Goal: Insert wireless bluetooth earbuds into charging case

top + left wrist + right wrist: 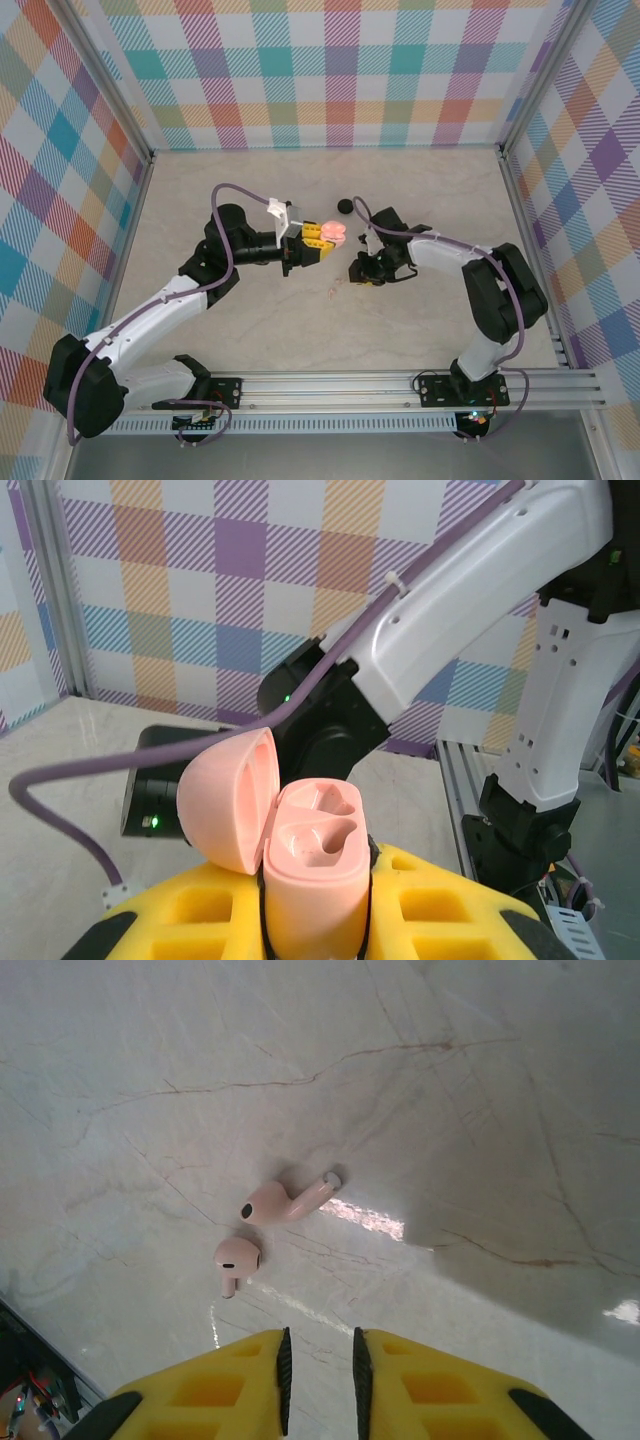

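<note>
The charging case (312,875) is a salmon-pink clamshell. My left gripper (315,920) is shut on its lower half and holds it above the table, lid (228,795) swung open to the left. Both moulded sockets (318,830) are empty. From above, the case (333,233) sits at the tip of the left gripper (312,243). Two pale pink earbuds lie loose on the marble: one on its side (285,1198), the other closer to me (236,1257). My right gripper (319,1370) hovers just short of them, its jaws a narrow gap apart with nothing between. The right gripper (358,270) is right of the earbuds (335,287).
A small black round object (345,206) lies on the table behind the two grippers. The right arm's white link (480,590) and base cross the left wrist view behind the case. Plaid walls enclose the table on three sides, and the rail (400,385) runs along the near edge.
</note>
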